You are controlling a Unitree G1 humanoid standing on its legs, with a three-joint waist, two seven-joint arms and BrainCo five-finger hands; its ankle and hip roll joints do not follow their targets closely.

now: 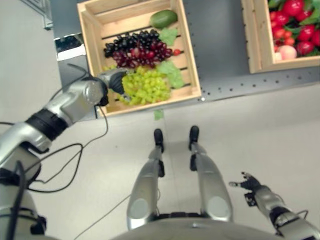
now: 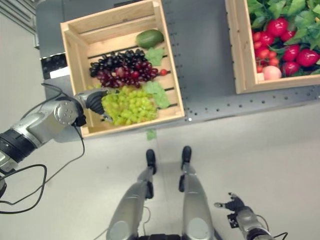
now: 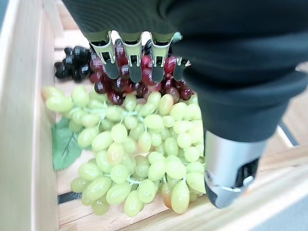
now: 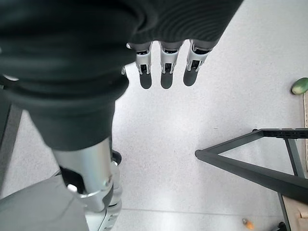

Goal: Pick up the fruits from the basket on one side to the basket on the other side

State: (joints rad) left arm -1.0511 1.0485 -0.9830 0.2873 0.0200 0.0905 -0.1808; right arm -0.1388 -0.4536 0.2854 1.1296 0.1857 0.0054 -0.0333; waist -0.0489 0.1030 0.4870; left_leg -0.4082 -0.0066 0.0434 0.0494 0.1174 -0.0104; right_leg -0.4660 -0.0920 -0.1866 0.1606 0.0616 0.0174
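While the left hand (image 3: pixel 144 53) hovers with fingers straight and spread over the green grapes (image 1: pixel 145 86) at the left crate's (image 1: pixel 89 30) near edge, nothing is gripped. Risk: a shallow closure may strip loose berries or snag the red grapes (image 1: pixel 140 52) adjoining. Right hand (image 1: pixel 252 186): low, relaxed, empty; right crate (image 1: pixel 255 40) well apart.

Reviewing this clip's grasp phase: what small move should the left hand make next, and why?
Probably lower and curl round the green grapes: the left hand hovers above them with fingers straight, holding nothing. The right hand hangs idle over the floor.
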